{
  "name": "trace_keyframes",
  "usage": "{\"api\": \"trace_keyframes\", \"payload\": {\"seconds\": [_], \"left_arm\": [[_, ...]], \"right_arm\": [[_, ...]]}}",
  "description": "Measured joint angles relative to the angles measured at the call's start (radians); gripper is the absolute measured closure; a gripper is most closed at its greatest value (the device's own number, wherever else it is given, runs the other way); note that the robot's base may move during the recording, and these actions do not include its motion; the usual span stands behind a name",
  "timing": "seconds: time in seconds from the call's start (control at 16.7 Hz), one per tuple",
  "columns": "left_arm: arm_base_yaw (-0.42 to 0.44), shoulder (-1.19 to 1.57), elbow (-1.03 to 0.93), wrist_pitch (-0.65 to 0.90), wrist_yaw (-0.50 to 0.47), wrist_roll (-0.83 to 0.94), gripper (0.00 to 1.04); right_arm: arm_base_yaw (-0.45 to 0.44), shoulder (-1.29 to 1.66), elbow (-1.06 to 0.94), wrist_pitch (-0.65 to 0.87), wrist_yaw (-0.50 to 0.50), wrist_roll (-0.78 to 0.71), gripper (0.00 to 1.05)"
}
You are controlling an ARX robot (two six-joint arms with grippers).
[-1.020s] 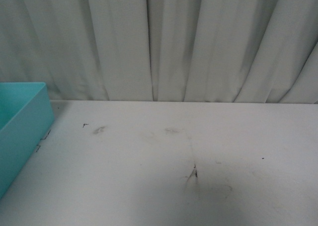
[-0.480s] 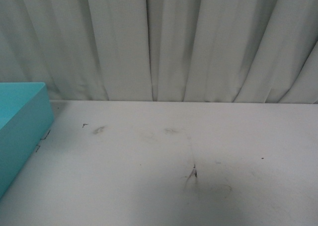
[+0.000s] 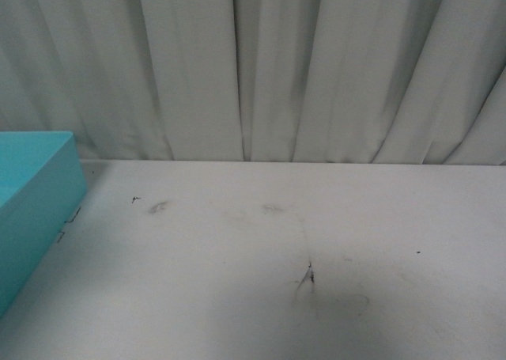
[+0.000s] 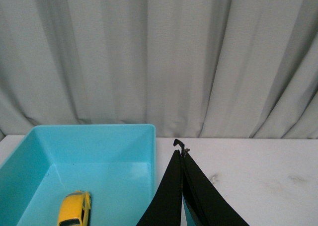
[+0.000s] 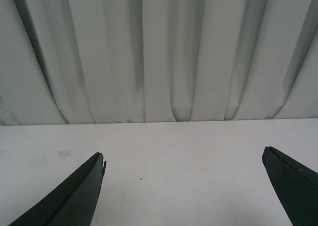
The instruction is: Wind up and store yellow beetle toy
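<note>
A pale pleated curtain (image 3: 261,67) hangs behind the white, scuffed bench (image 3: 237,297), and an open teal tub (image 4: 99,132) sits at the bench's left edge. The right end effector (image 5: 184,156) has its dark fingers spread wide apart over bare bench, holding nothing. The left end effector (image 4: 180,149) has its black fingers pressed together, empty, by the tub's side wall. The yellow beetle toy (image 4: 74,209) lies on the tub's floor, clear of both.

front: faces curtain (image 3: 261,67) | wrists: low over table (image 5: 174,156), facing curtain | bin (image 3: 39,202): shared front/left
</note>
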Motion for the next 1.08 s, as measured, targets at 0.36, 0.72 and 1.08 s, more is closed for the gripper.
{"api": "trace_keyframes", "payload": {"seconds": [0.36,0.72,1.08], "left_arm": [[-0.130,-0.250,-0.106,-0.140,-0.112,0.000,1.03],[-0.124,-0.449,-0.161,-0.261,-0.122,0.000,1.03],[-0.124,-0.622,-0.161,-0.438,-0.122,0.000,1.03]], "right_arm": [[0.000,0.000,0.000,0.000,0.000,0.000,0.06],[0.000,0.000,0.000,0.000,0.000,0.000,0.06],[0.000,0.000,0.000,0.000,0.000,0.000,0.06]]}}
